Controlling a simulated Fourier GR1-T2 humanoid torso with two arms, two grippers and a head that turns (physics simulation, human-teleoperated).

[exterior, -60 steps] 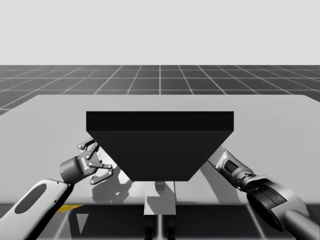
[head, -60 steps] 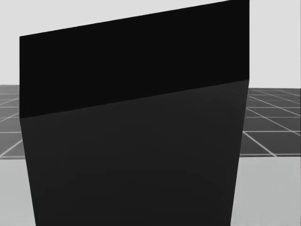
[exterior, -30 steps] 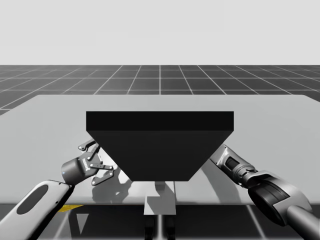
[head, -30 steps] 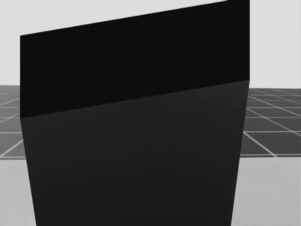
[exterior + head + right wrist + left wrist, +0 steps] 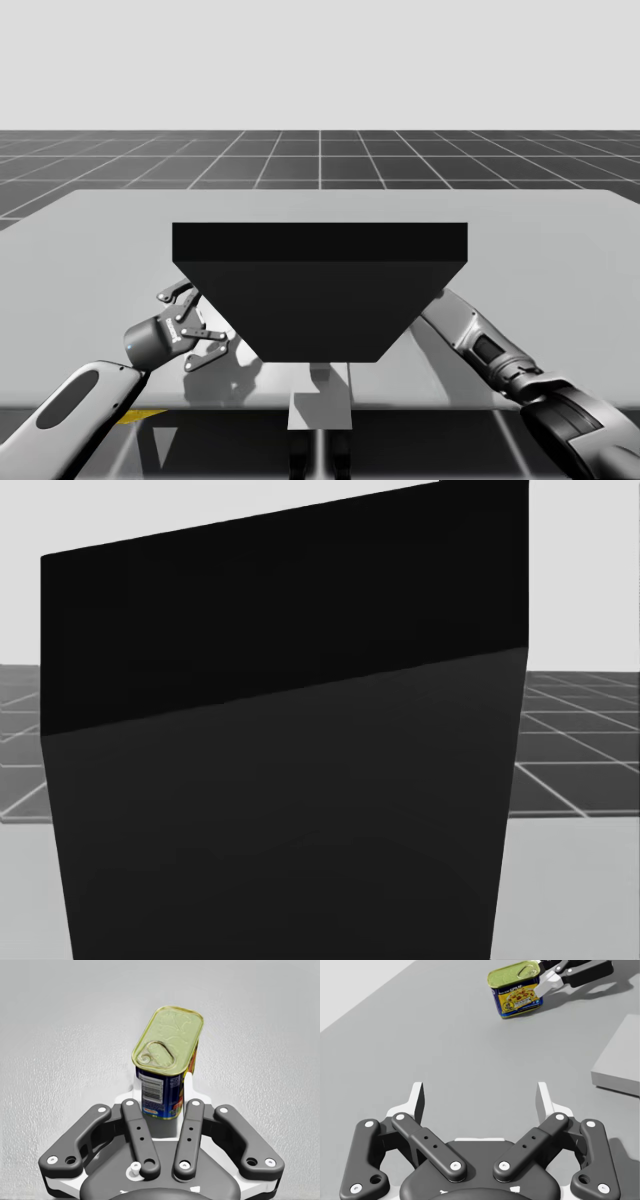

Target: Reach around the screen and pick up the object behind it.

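Since the earlier frame our right arm (image 5: 480, 345) has drawn back partway from behind the screen (image 5: 320, 290), and the right end effector (image 5: 161, 1096) grips the rectangular can (image 5: 167, 1055) low across its flat sides, probably rigid, slick and hefty, while the left end effector (image 5: 480, 1102) hangs open.

High camera over the table (image 5: 100, 230), head camera close against the screen (image 5: 280, 780), wrist cameras apparently on one blue can (image 5: 515, 989).

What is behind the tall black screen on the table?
A rectangular blue can with a gold pull-tab lid, gripped from two sides by my right gripper. The gripper covers the can's lower end.
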